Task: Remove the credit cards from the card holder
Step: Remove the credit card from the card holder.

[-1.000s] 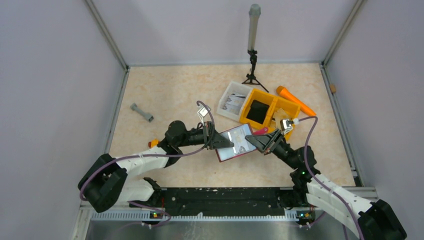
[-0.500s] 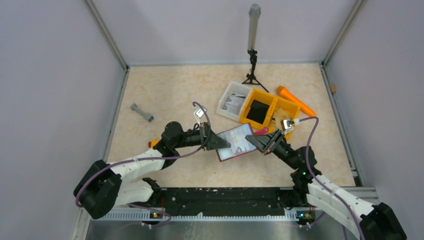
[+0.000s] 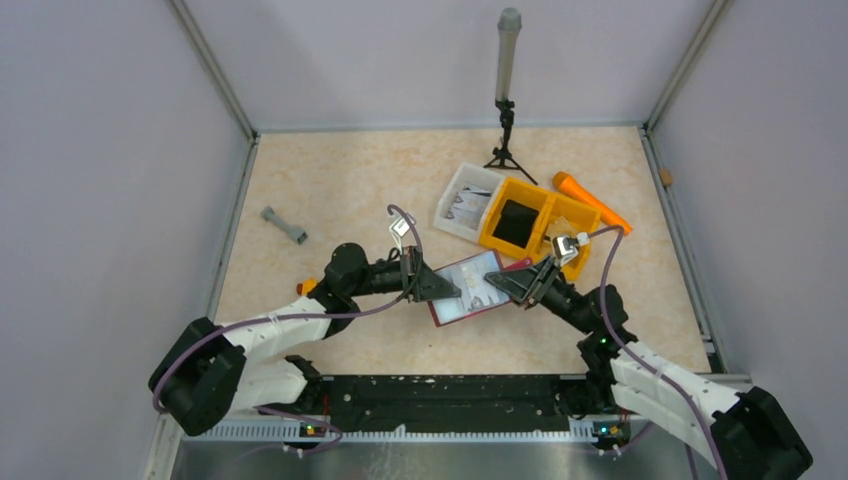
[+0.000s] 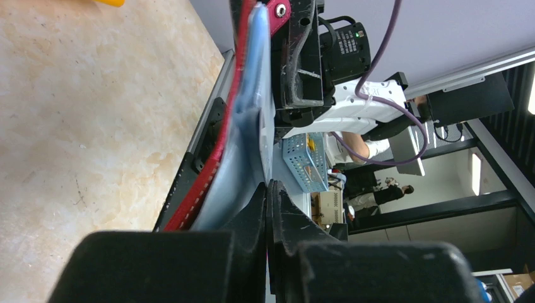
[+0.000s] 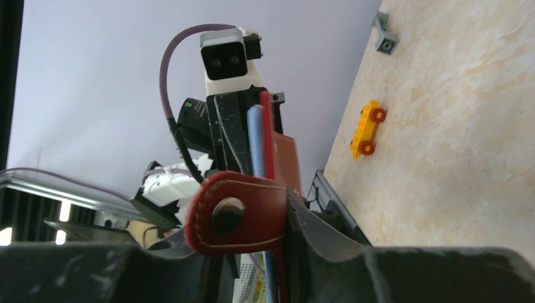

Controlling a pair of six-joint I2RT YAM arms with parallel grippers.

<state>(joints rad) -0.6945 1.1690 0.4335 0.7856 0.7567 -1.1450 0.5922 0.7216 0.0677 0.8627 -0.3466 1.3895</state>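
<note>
Two arms w/ the red card holder (image 3: 462,300) spread open btwn them, over the middle of the table (image 3: 350,180). Left gripper (image 3: 445,290) is clamped tight on a pale card or sleeve inside it. Right gripper (image 3: 496,283) sits round the right edge by the snap tab (image 5: 236,211), can't tell if it's actually pinching. Pale cards (image 3: 482,280) inside

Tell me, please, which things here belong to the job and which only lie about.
For the job: card holder, credit cards inside it.
Lying about: yellow-orange bin, white tray, orange toy microphone, grey dumbbell piece, yellow toy car, tripod stand.
</note>
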